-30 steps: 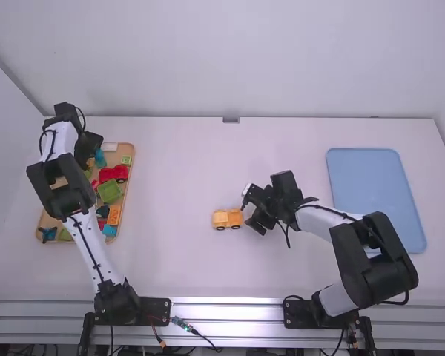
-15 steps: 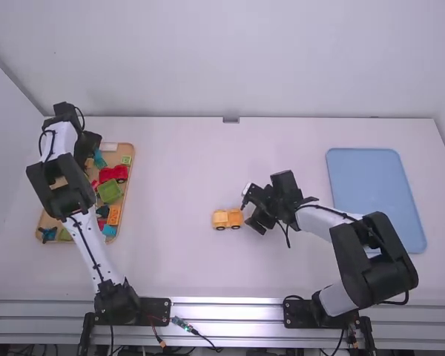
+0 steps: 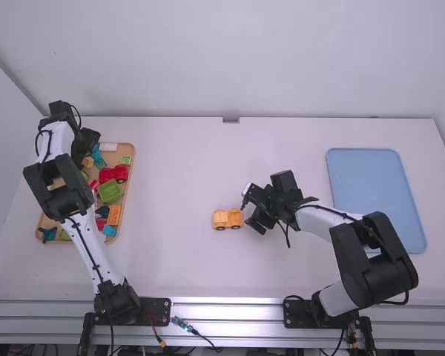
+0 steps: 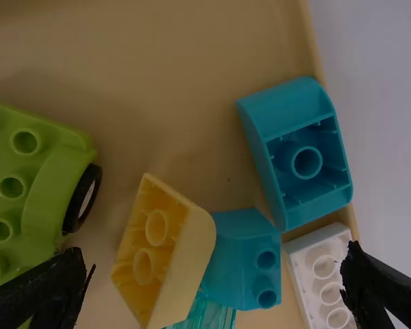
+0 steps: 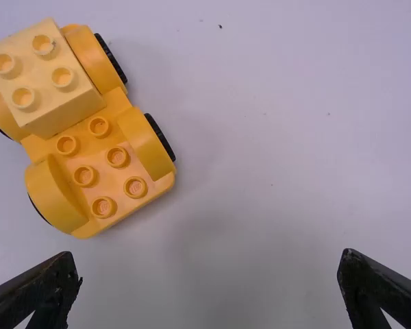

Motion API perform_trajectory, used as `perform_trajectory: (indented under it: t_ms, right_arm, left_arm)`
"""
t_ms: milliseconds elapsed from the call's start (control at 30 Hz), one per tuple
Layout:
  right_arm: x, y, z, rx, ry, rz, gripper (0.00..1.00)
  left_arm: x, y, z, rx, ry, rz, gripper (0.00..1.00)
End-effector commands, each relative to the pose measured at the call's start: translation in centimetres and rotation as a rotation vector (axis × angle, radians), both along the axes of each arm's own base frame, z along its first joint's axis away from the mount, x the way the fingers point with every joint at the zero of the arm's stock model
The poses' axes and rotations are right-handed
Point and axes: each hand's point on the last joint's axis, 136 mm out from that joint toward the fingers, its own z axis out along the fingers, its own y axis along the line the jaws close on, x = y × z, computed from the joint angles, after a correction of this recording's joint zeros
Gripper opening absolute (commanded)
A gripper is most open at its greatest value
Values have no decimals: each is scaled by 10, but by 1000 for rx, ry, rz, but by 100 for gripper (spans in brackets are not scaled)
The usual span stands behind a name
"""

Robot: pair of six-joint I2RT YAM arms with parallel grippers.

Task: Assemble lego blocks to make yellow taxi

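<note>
In the high view, a tan tray [image 3: 133, 169] is full of toy bits at the left side of the frame. In it are a red car [image 3: 113, 174], a green block [image 3: 110, 190], an orange block [image 3: 114, 215] and a small blue block [image 3: 109, 231]. The left end effector [image 3: 87, 145] is over the top part of this tray. A flat blue tray [image 3: 371, 174] is at the right side.

The yellow car [image 3: 228, 219] sits on the white surface [image 3: 178, 170], near the middle of the frame and a bit low. The right end effector [image 3: 251, 211] is just beside it, on its right.

In the left wrist view, the left end effector [image 4: 218, 252] has its two tips wide apart. A yellow block [image 4: 166, 253] lies tipped at the low middle, with its hollow side showing. Two teal blocks [image 4: 298, 154] and a white block [image 4: 322, 274] are in there too, and a green car [image 4: 27, 199] is at the left.

In the right wrist view, the right end effector [image 5: 211, 259] has its tips wide apart. The car is at the upper left, with a pale yellow block [image 5: 48, 79] on one end.
</note>
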Motion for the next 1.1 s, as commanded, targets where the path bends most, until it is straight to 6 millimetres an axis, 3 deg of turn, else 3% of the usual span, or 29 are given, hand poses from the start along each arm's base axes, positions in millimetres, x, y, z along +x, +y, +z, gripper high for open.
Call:
perform_trajectory:
  t_ms: [0, 233, 600, 900, 1067]
  right_arm:
    - [-1, 2, 6, 10, -12, 5, 100]
    - [0, 1, 5, 4, -16, 2, 100]
    - [0, 1, 6, 9, -16, 1, 100]
    - [-1, 1, 5, 7, -12, 2, 100]
    - [0, 1, 5, 6, -14, 0, 100]
  left_arm:
    - [-6, 7, 27, 12, -29, 0, 99]
    - [-15, 20, 26, -16, -38, -16, 98]
    - [-12, 14, 23, -55, -71, -194, 89]
    - [-11, 7, 7, -58, -62, -188, 81]
    - [-11, 12, 16, -51, -66, -182, 77]
